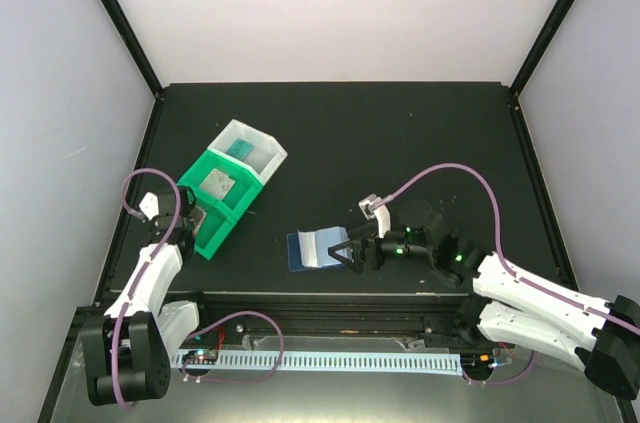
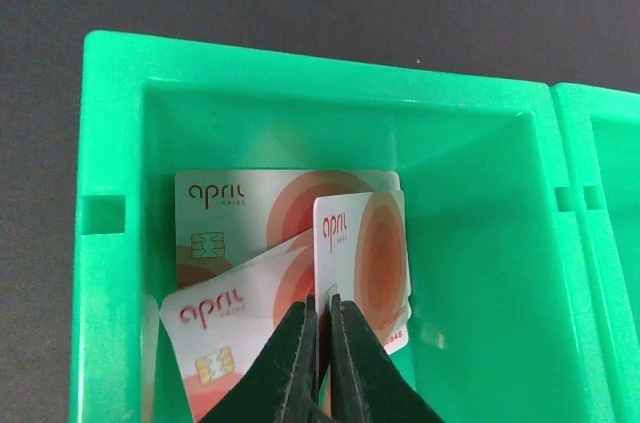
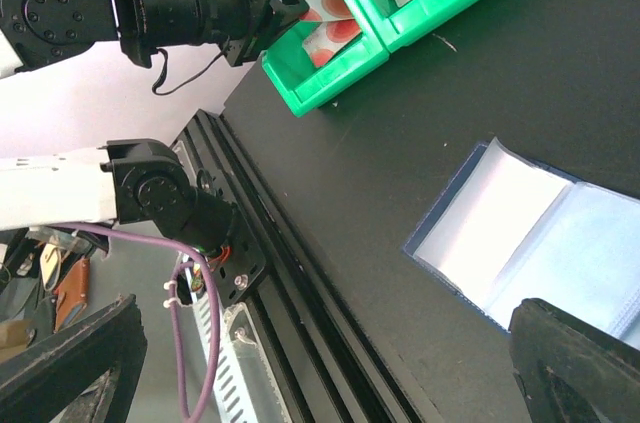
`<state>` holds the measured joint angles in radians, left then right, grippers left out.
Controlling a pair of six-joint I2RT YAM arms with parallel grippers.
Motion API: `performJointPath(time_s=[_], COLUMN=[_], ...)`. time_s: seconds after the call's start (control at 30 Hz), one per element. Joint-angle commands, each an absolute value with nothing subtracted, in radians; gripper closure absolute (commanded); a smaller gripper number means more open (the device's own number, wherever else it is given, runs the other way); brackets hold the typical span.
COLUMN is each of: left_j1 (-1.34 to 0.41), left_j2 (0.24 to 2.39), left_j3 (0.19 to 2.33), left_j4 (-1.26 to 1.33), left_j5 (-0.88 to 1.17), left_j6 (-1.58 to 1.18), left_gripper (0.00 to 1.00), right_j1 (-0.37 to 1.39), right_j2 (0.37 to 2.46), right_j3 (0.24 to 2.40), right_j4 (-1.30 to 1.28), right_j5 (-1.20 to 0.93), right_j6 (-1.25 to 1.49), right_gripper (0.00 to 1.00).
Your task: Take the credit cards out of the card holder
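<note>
The green bin (image 2: pixel 110 273), filling most of the left wrist view, looked like moulded plastic, semi-glossy, with soft highlights along its rim. The credit cards (image 2: pixel 285 213) at its lower centre were smooth, glossy plastic, printed in red-orange, with small metallic chips. The fingers (image 2: pixel 295 363) of the left gripper (image 2: pixel 322 301) were matt black with a faint grain. At lower right of the right wrist view, the card holder (image 3: pixel 500 223) showed a pale, smooth, faintly sheeny lining. The table (image 1: pixel 400 133) was matt black, speckled with dust.
</note>
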<state>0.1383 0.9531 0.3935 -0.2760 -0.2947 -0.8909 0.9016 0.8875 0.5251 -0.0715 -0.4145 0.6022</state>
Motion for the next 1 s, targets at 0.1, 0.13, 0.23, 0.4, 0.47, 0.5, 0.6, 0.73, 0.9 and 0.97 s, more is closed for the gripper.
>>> performJointPath(time_s=[0.1,0.13,0.23,0.4,0.47,0.5,0.6,0.73,0.9,0.97], left_j1=[0.148,0.147,0.147,0.148,0.147,0.147,0.148,0.148,0.147,0.148], left_j2=[0.962,0.965,0.971,0.965,0.957,0.951,0.923,0.853,0.771,0.744], left_j3=[0.458,0.464,0.482,0.522,0.545,0.555,0.576,0.589,0.614,0.647], left_j4=[-0.341,-0.349,-0.379,-0.442,-0.482,-0.501,-0.544,-0.553,-0.558,-0.593], left_j5=[-0.345,-0.351,-0.375,-0.400,-0.411,-0.415,-0.397,-0.337,-0.230,-0.178], left_j6=[-0.920,-0.920,-0.920,-0.930,-0.939,-0.944,-0.939,-0.885,-0.758,-0.698], left_gripper=[0.91,0.88,0.83,0.61,0.50,0.46,0.35,0.13,0.01,0.01], right_j1=[0.898,0.899,0.899,0.899,0.899,0.898,0.898,0.899,0.899,0.898], right_j2=[0.863,0.858,0.843,0.827,0.820,0.816,0.805,0.804,0.818,0.823], right_j3=[0.509,0.509,0.508,0.527,0.528,0.528,0.531,0.544,0.563,0.576], right_j4=[-0.056,-0.058,-0.062,-0.098,-0.106,-0.110,-0.126,-0.152,-0.168,-0.180], right_j5=[-0.420,-0.420,-0.415,-0.405,-0.405,-0.405,-0.394,-0.372,-0.350,-0.328], right_j6=[0.611,0.610,0.606,0.592,0.594,0.594,0.588,0.586,0.593,0.602], right_gripper=[0.00,0.00,0.00,0.00,0.00,0.00,0.00,0.00,0.00,0.00])
